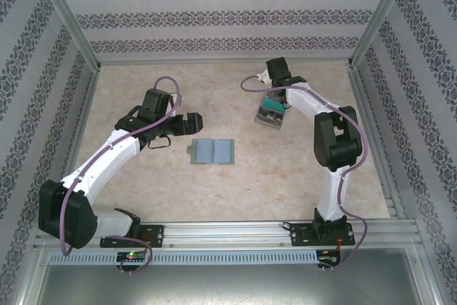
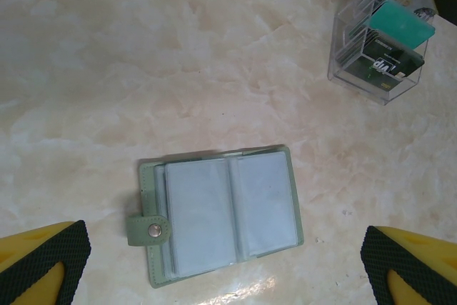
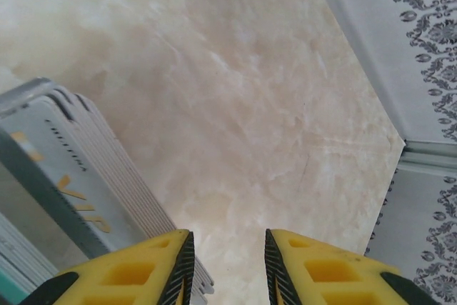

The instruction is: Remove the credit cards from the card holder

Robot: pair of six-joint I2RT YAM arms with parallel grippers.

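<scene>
The card holder (image 1: pixel 213 151), a grey-green bifold with a snap tab, lies open and flat on the table, and its clear sleeves (image 2: pixel 228 212) look blank. My left gripper (image 1: pixel 191 121) hovers just left of it, open wide, with the holder showing between its fingers (image 2: pixel 43 262). The credit cards (image 1: pixel 271 111), teal and dark with VIP print (image 2: pixel 393 41), stand in a clear plastic box to the back right. My right gripper (image 1: pixel 275 94) is over that box, open a little with nothing between its jaws (image 3: pixel 228 269). Its left finger (image 3: pixel 153 269) sits beside the box's ridged side (image 3: pixel 107 169).
The clear box (image 2: pixel 343 48) stands on the marble-look tabletop (image 1: pixel 235 83). Patterned walls with metal frame posts (image 1: pixel 371 26) close off the back and sides. A metal rail (image 1: pixel 235 232) runs along the near edge by the arm bases.
</scene>
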